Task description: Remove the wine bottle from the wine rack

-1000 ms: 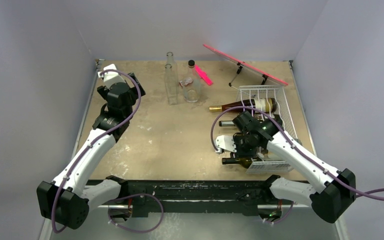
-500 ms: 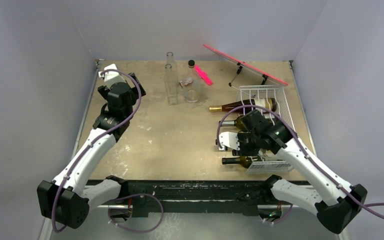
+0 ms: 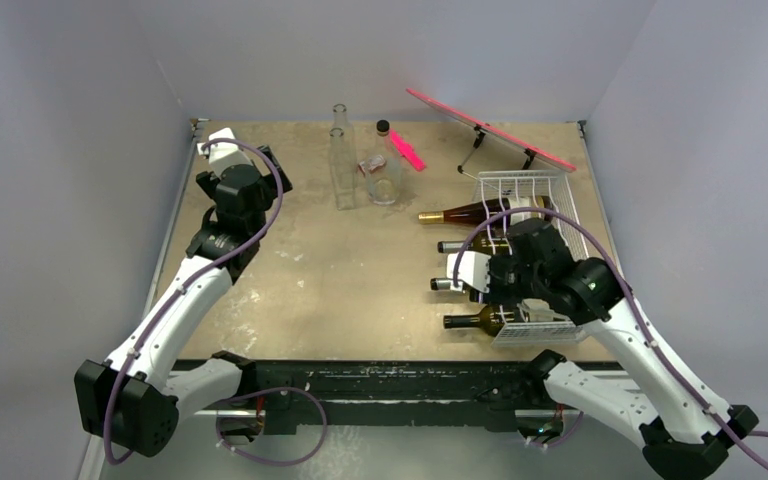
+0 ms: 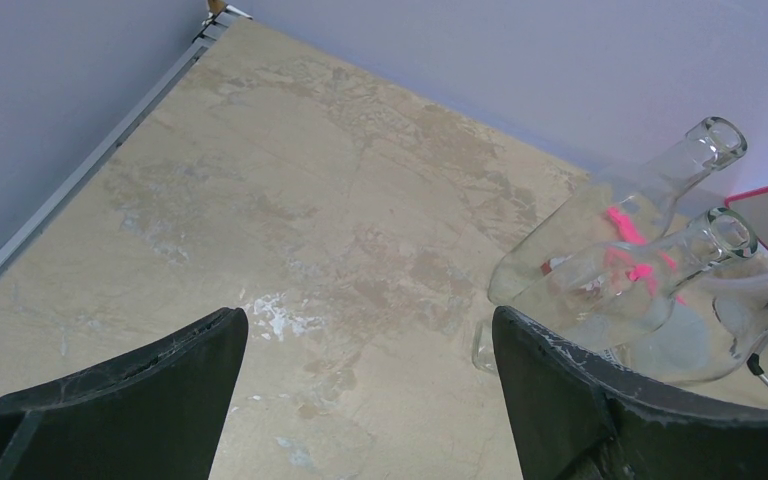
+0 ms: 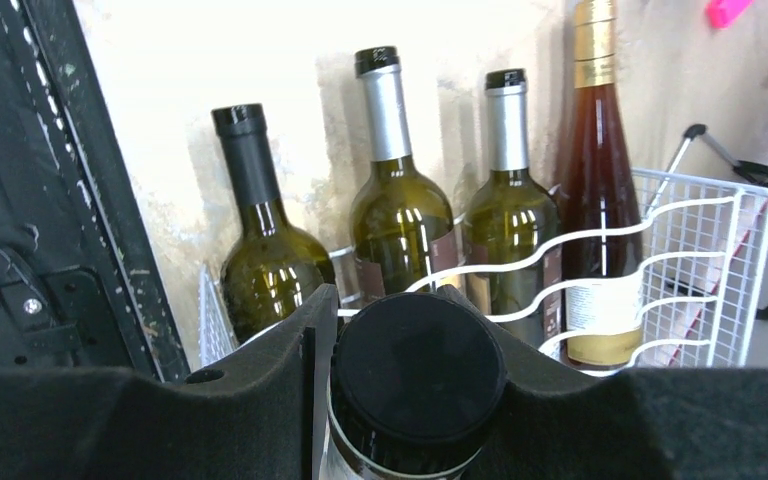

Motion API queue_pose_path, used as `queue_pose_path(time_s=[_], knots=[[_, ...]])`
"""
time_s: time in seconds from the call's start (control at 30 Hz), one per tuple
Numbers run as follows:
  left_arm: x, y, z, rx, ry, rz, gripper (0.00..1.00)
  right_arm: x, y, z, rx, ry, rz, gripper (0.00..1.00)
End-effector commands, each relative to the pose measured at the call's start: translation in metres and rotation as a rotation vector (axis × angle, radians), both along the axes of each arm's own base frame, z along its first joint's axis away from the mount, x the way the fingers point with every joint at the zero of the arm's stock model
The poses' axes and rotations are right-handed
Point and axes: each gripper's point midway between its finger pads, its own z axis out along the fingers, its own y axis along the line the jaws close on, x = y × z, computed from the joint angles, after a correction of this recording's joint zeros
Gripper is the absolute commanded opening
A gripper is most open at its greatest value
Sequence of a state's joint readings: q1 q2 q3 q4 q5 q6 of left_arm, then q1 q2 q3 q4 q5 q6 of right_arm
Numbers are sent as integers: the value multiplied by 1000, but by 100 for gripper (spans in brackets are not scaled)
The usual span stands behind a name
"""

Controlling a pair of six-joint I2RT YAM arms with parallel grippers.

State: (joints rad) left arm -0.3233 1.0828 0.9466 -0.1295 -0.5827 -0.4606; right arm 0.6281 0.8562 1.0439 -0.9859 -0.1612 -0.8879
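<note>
Where my left gripper (image 4: 365,340) hangs: upper left of the overhead view, fingers spread wide, nothing between them.
Clear glass bottles (image 3: 341,165): upright at upper centre, well apart from my work.
Right gripper (image 5: 410,335): closed narrow around the neck of the black-capped glass wine bottle (image 5: 418,372), just under the cap.
Bottle's place: bottom centre of the right wrist view, cap end toward the camera. The overhead view hides it under my wrist, so I cannot tell whether it is free of the wires.
Handling: I judge it stiff, smooth, breakable and bottom-heavy. A neck hold lets the body swing, but the cap's edge should stop it sliding.
White wire-grid wine rack (image 3: 523,186): right of centre, with four dark glass bottles (image 5: 400,215) lying side by side in it.
</note>
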Motion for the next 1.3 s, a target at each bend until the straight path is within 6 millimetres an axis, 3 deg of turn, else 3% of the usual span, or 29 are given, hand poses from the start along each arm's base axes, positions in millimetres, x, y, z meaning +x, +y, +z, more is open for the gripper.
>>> queue_pose_path(time_s=[0.0, 0.17, 0.37, 0.6, 0.83, 0.9, 1.13, 1.27], knots=[[5, -5, 24, -36, -67, -10, 91, 21, 27, 70, 219, -204, 8, 0], [5, -5, 25, -38, -70, -10, 91, 25, 28, 96, 280, -255, -25, 0], [6, -6, 25, -38, -69, -12, 91, 34, 43, 145, 428, -333, -40, 0], [6, -5, 24, -36, -66, -9, 91, 46, 62, 185, 532, -379, -23, 0], [6, -6, 22, -37, -62, -13, 92, 83, 104, 232, 794, -511, -4, 0], [7, -6, 19, -30, -53, -9, 92, 97, 117, 240, 874, -541, -1, 0], [8, -5, 16, -18, -43, 0, 92, 155, 163, 239, 1029, -539, -37, 0], [9, -4, 16, -14, -41, 3, 92, 176, 186, 235, 1093, -531, -14, 0]])
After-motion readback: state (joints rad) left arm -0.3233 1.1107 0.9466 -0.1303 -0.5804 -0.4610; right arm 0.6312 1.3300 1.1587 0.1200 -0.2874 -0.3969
